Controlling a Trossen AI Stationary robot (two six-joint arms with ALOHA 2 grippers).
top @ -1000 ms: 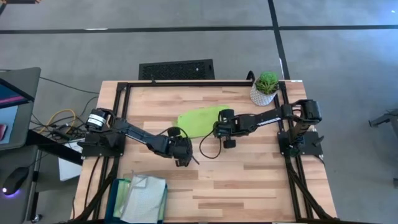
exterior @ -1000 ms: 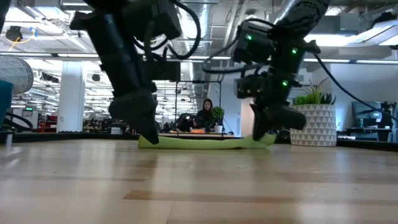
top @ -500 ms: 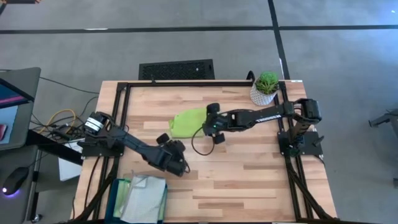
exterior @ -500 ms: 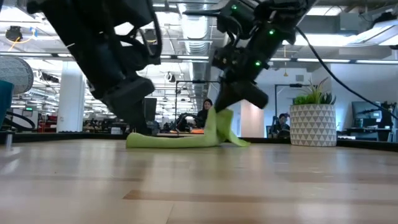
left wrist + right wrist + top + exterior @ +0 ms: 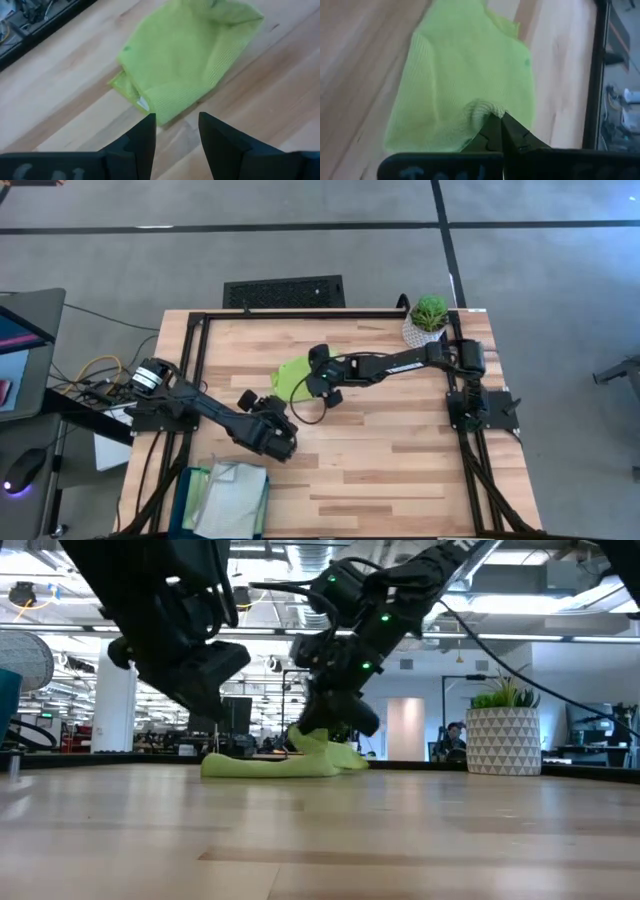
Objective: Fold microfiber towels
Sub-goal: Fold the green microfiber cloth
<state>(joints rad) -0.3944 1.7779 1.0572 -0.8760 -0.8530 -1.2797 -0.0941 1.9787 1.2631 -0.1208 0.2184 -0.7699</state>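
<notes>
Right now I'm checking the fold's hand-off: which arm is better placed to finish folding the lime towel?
Right. The right gripper is pinching the lime towel; the left gripper is open beside it.

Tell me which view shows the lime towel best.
The left wrist view: the lime towel is in its upper middle, folds and white tag clear. The right wrist view shows it pinched in the right tool. The high view has it half hidden by the arm, and the low view shows only a flat edge-on heap.

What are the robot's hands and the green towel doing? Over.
Right gripper shut on lime towel, folding it over. Left gripper open, off the towel. Nothing in the way.
</notes>
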